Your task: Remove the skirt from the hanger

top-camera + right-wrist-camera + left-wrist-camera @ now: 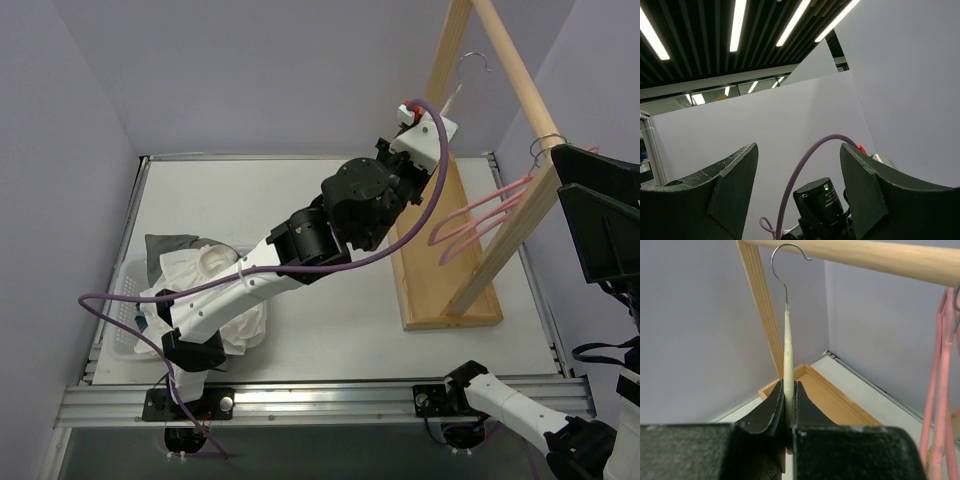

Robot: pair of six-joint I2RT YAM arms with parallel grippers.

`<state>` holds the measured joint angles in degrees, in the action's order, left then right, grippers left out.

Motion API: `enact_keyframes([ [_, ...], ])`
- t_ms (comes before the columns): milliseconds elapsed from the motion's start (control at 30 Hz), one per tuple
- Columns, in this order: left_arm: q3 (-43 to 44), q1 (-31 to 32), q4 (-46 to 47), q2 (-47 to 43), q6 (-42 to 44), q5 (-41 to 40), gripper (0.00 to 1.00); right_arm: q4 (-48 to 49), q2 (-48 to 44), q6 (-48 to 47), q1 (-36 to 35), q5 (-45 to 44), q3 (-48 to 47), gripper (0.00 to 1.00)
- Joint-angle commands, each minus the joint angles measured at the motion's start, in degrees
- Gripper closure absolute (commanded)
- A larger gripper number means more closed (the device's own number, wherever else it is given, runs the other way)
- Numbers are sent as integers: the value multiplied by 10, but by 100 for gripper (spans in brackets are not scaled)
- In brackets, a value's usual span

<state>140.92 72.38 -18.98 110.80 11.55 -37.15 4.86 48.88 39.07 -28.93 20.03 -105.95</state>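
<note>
My left gripper (445, 110) reaches up to the wooden rack and is shut on the lower part of a cream hanger (788, 347). The fingertips (774, 399) pinch it edge-on. No cloth shows on the hanger. Its wire hook (477, 62) sits close by the rack's top rail (880, 257); I cannot tell if it rests on the rail. A white garment (215, 275) lies bunched in the basket (128, 335) at the left, under my left arm. My right gripper (600, 225) is raised at the right edge, open and empty, and also shows in the right wrist view (799, 155).
Pink hangers (480, 215) hang from the rail at the right, and also show in the left wrist view (939, 390). The rack's wooden base tray (440, 290) stands right of centre on the table. A grey cloth (170, 245) lies at the basket's back. Purple cables trail along the left arm.
</note>
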Motion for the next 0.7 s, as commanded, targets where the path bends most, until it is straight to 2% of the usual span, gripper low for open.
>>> enact_keyframes([
  [0, 19, 28, 92, -6, 70, -39, 98, 33, -5, -3, -4, -5, -1, 38],
  [233, 63, 57, 126, 35, 136, -68, 98, 28, -9, -7, -10, -10, -5, 38],
  [667, 117, 80, 138, 91, 172, -79, 98, 27, -13, -15, -26, -23, 2, 38],
])
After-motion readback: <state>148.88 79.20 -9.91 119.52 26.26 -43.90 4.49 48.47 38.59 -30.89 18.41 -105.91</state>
